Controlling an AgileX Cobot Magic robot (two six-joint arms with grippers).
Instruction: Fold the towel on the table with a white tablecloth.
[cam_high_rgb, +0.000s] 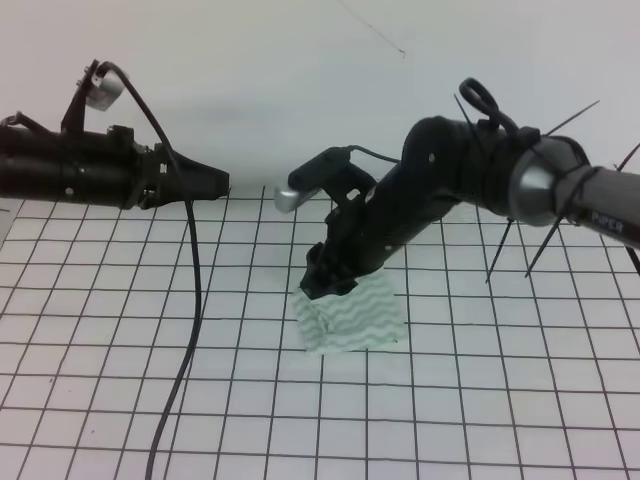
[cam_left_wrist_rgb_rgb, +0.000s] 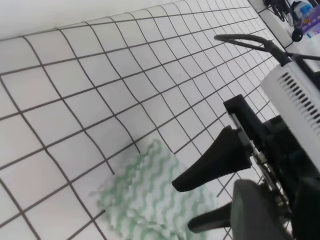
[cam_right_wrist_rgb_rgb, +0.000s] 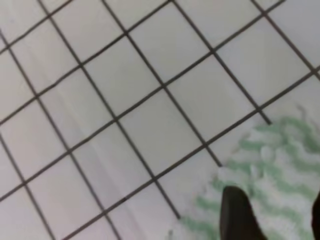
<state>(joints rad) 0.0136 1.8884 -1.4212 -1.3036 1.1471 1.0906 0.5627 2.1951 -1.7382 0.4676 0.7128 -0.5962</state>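
Observation:
The towel (cam_high_rgb: 360, 315), whitish with pale green wavy stripes, lies as a small square near the middle of the table with a white tablecloth (cam_high_rgb: 120, 330). My right gripper (cam_high_rgb: 322, 285) reaches down-left onto the towel's far left corner. Its two dark fingers stand apart, open, over the towel (cam_left_wrist_rgb_rgb: 145, 190) in the left wrist view, where the right gripper (cam_left_wrist_rgb_rgb: 182, 207) fills the lower right. The right wrist view shows striped towel (cam_right_wrist_rgb_rgb: 280, 150) between the right gripper's (cam_right_wrist_rgb_rgb: 275, 200) fingers. My left gripper (cam_high_rgb: 222, 183) hovers high at the left, well away from the towel, its fingers tapering to one point, shut and empty.
A black cable (cam_high_rgb: 190, 330) hangs from the left arm down to the table's front edge. Thin black ties (cam_high_rgb: 560, 230) stick out from the right arm. A plain white wall stands behind. Some small objects (cam_left_wrist_rgb_rgb: 305, 20) sit beyond the table's far right.

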